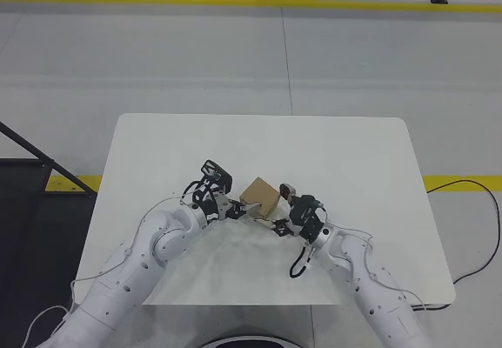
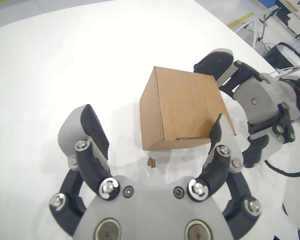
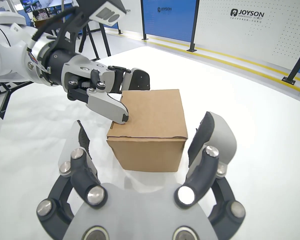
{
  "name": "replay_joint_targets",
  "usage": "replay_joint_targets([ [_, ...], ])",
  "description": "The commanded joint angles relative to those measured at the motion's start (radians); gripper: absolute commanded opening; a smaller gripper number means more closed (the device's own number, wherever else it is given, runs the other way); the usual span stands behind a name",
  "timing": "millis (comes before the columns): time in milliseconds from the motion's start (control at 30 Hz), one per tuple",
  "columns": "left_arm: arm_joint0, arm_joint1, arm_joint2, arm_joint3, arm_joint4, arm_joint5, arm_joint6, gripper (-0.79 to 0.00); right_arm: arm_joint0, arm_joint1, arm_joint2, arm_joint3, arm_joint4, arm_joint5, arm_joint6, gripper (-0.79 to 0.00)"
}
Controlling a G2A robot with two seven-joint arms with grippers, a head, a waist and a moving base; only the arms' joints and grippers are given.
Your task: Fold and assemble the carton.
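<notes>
A small brown carton stands as a closed-looking cube near the middle of the white table. My left gripper is at one side of it, open, and one fingertip rests on the carton's top face near a corner. The same carton lies just ahead of the left gripper. My right gripper is at the opposite side, open. Its fingers straddle the near end of the carton without clamping it.
A small scrap of cardboard lies on the table beside the carton. A black frame stands off the table's left edge, and a cable runs over the floor at the right. Bare tabletop surrounds the carton.
</notes>
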Motion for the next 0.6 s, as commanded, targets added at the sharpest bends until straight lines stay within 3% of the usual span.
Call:
replay_joint_targets([
  [0, 0.001, -0.001, -0.002, 0.0, 0.0, -0.003, -0.001, 0.0, -0.017, 0.006, 0.032, -0.023, 0.017, 0.022, -0.014, 0.0],
  [133, 0.002, -0.002, -0.005, -0.002, 0.002, -0.004, -0.003, 0.0, -0.042, 0.013, 0.091, -0.067, 0.075, 0.079, -0.005, 0.0],
  [367, 0.002, -0.005, -0.008, -0.003, 0.004, -0.01, -0.009, 0.0, -0.06, 0.013, 0.112, -0.164, 0.049, 0.251, 0.133, 0.0],
  [567, 0.001, -0.008, -0.012, -0.002, 0.003, -0.017, -0.012, 0.0, -0.051, 0.012, 0.082, -0.183, -0.009, 0.274, 0.268, 0.0],
])
